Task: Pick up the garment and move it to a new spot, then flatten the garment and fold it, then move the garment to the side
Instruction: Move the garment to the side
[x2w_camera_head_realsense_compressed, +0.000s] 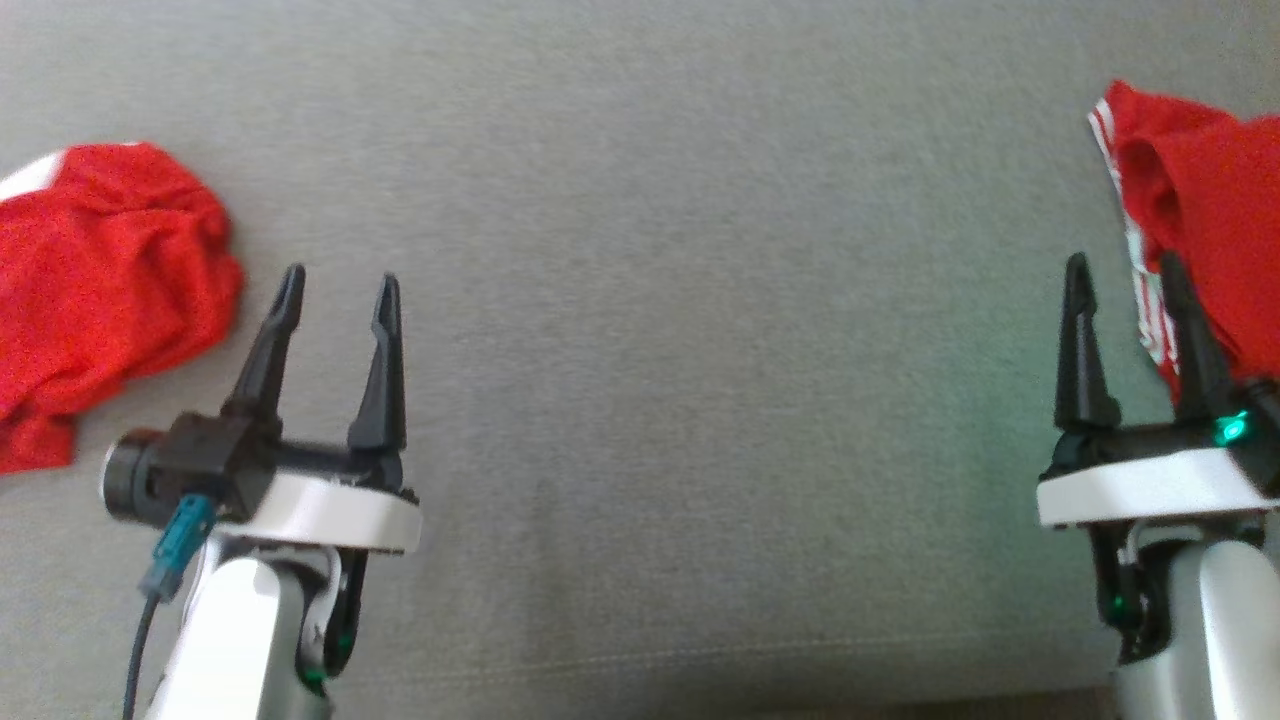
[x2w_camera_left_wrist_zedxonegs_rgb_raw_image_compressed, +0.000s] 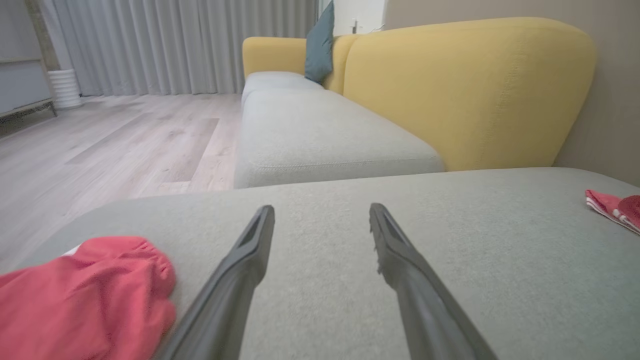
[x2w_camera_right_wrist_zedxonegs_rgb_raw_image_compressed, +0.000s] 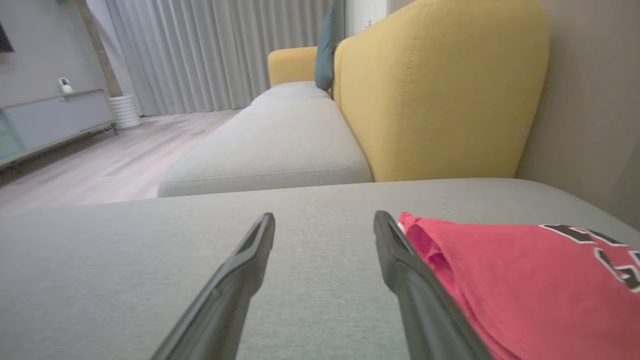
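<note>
A crumpled red garment (x2w_camera_head_realsense_compressed: 105, 270) lies at the left of the grey cushion (x2w_camera_head_realsense_compressed: 680, 300); it also shows at the lower left (x2w_camera_left_wrist_zedxonegs_rgb_raw_image_compressed: 85, 300) of the left wrist view. My left gripper (x2w_camera_head_realsense_compressed: 340, 276) stands open just right of it, nothing between its fingers (x2w_camera_left_wrist_zedxonegs_rgb_raw_image_compressed: 321, 207). A second red garment with white stripes (x2w_camera_head_realsense_compressed: 1190, 210) lies at the right edge, with black lettering in the right wrist view (x2w_camera_right_wrist_zedxonegs_rgb_raw_image_compressed: 525, 280). My right gripper (x2w_camera_head_realsense_compressed: 1124, 260) is open (x2w_camera_right_wrist_zedxonegs_rgb_raw_image_compressed: 324, 215), its right finger overlapping that garment's edge only in the head view, gripping nothing.
The grey seat stretches wide between the two grippers. Beyond it stands a yellow sofa back (x2w_camera_left_wrist_zedxonegs_rgb_raw_image_compressed: 465, 90) with a teal pillow (x2w_camera_left_wrist_zedxonegs_rgb_raw_image_compressed: 320, 45), a wall to the right, and wooden floor (x2w_camera_left_wrist_zedxonegs_rgb_raw_image_compressed: 100, 145) with curtains to the left.
</note>
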